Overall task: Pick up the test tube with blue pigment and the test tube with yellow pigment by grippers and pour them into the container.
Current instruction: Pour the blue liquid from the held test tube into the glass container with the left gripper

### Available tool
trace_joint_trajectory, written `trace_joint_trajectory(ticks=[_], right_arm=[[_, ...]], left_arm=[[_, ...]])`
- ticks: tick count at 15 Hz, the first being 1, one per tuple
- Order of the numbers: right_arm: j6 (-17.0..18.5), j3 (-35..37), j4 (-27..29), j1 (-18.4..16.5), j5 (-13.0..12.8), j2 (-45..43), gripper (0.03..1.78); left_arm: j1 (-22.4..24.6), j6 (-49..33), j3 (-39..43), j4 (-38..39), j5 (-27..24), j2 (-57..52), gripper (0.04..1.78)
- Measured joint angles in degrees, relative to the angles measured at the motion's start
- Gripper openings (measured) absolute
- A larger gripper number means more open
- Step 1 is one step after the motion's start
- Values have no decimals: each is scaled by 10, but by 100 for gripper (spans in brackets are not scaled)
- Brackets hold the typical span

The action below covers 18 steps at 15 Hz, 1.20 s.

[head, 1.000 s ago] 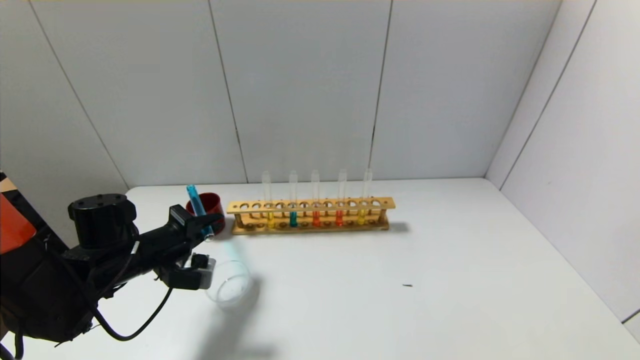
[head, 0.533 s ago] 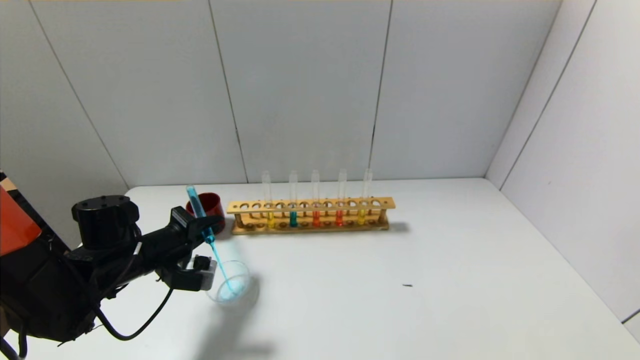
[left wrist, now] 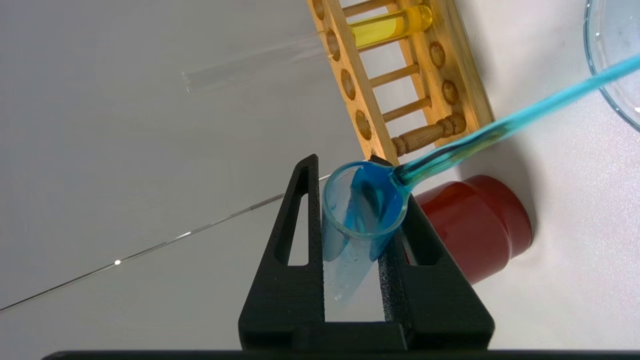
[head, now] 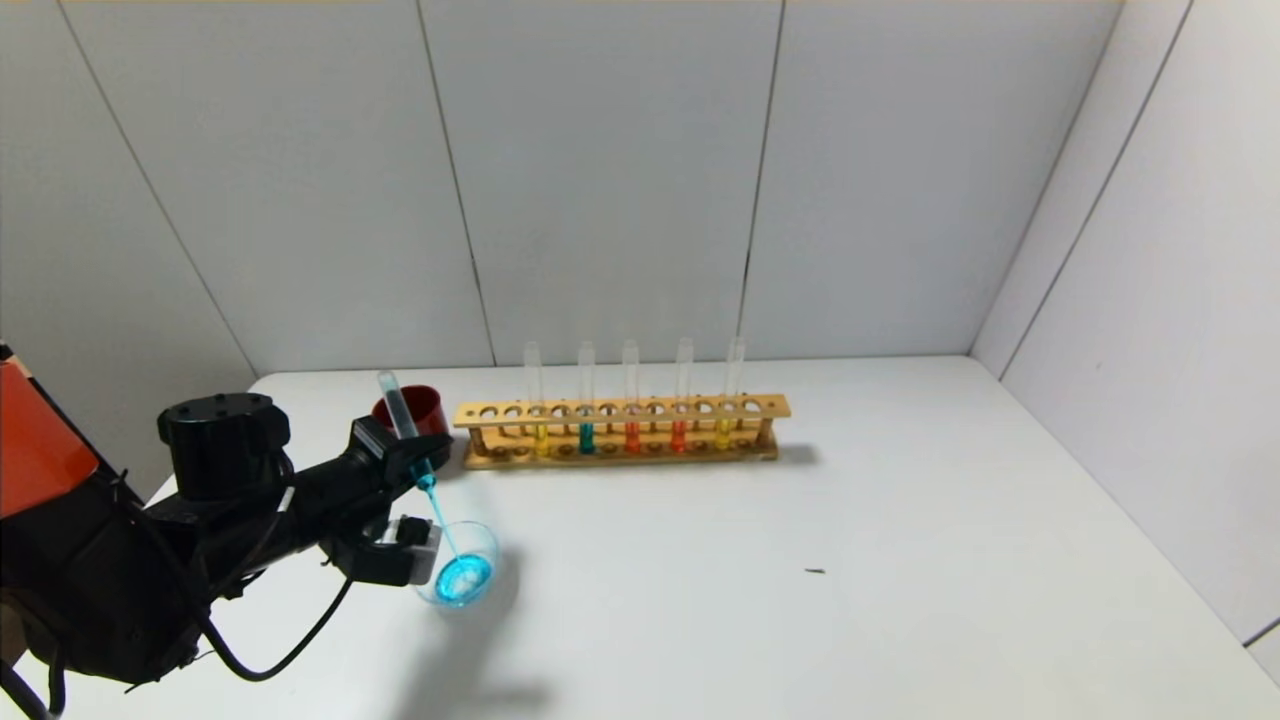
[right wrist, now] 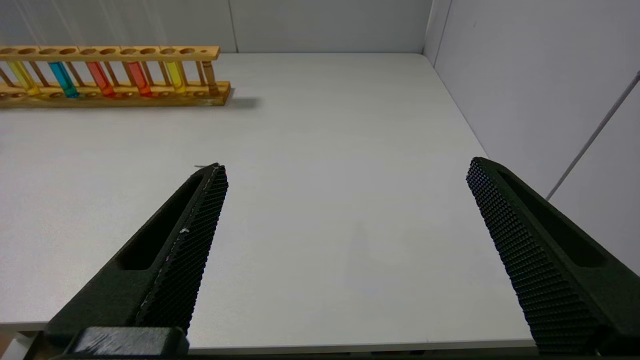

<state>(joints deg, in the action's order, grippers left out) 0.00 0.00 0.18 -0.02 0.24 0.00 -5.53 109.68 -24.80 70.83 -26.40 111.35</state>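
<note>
My left gripper [head: 415, 458] is shut on the test tube with blue pigment [head: 398, 410], tilted mouth-down over the container [head: 492, 556], a low clear glass dish. A thin blue stream [head: 445, 525] runs from the tube's mouth into a blue pool in the dish. In the left wrist view the gripper [left wrist: 345, 165] clamps the tube [left wrist: 362, 200] just below its rim. The stream [left wrist: 525, 117] runs to the dish [left wrist: 591, 45]. Test tubes with yellow pigment [head: 540, 438] [head: 722, 435] stand in the rack. My right gripper [right wrist: 347, 165] is open and empty above the table's near right.
The wooden rack [head: 620, 412] stands at the back centre. It also holds a teal tube [head: 586, 437] and two orange-red tubes [head: 632, 436]. A dark red cup [head: 425, 408] stands just behind my left gripper. Walls close in behind and on the right.
The tube has tipped further. The blue liquid has left its upper end and streams out, and the dish has gone from clear to holding a blue pool.
</note>
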Motion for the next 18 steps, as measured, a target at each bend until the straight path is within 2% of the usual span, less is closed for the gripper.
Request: trace_joint_trajectory(ticks=[18], right_arm=[[0, 0, 0, 0, 0, 0, 175]], left_arm=[[-21, 92, 12, 0, 1, -41, 35]])
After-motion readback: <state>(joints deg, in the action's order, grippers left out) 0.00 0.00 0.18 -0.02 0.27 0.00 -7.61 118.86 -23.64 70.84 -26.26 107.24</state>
